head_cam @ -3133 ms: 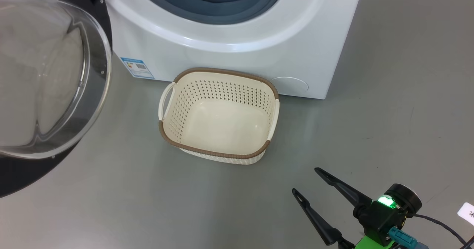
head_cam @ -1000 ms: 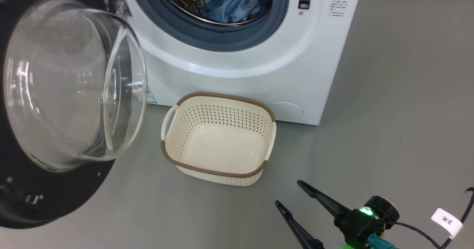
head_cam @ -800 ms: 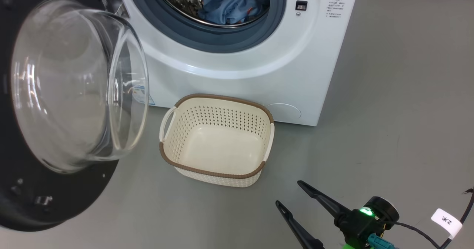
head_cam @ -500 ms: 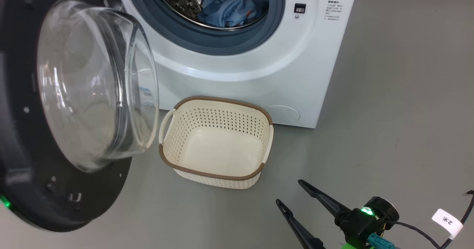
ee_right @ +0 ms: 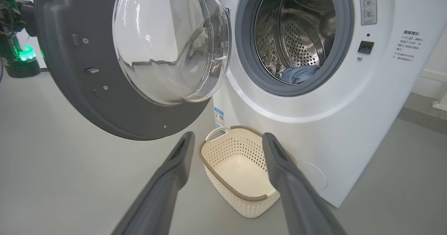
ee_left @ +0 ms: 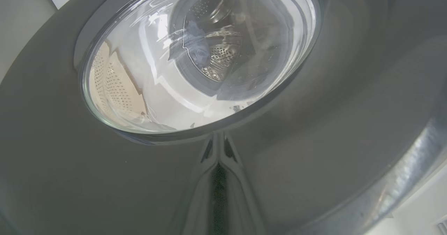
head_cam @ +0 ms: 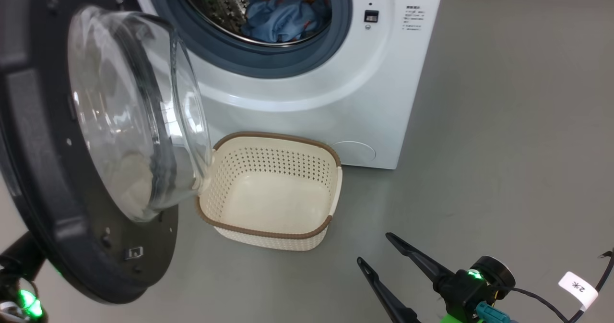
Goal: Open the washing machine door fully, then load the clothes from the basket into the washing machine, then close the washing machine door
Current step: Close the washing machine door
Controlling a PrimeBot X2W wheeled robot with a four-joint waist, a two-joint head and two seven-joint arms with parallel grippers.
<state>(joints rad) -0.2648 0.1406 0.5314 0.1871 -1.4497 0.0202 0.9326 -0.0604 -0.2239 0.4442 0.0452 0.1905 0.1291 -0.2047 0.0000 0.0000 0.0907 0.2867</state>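
Observation:
The washing machine (head_cam: 307,107) stands with its drum uncovered, and the light blue clothes (head_cam: 283,13) lie inside it. The washing machine door (head_cam: 43,169) hangs partly swung at the left, its glass bowl over the left end of the basket (head_cam: 268,188), which is empty. My left gripper (ee_left: 218,163) is shut, its tips against the door's glossy outer face (ee_left: 349,105); the left arm (head_cam: 24,299) peeks out behind the door's lower edge. My right gripper (head_cam: 374,249) hangs open and empty over the floor, right of the basket (ee_right: 241,168).
Grey floor (head_cam: 503,145) stretches to the right of the machine. A white tag on a black cable (head_cam: 578,287) sits by my right wrist. Behind the machine, a pale wall base (ee_right: 433,76) shows in the right wrist view.
The door has swung towards the machine's opening, and its glass now overlaps the basket's left handle. My left arm's green light has come into sight. The right gripper has stayed put.

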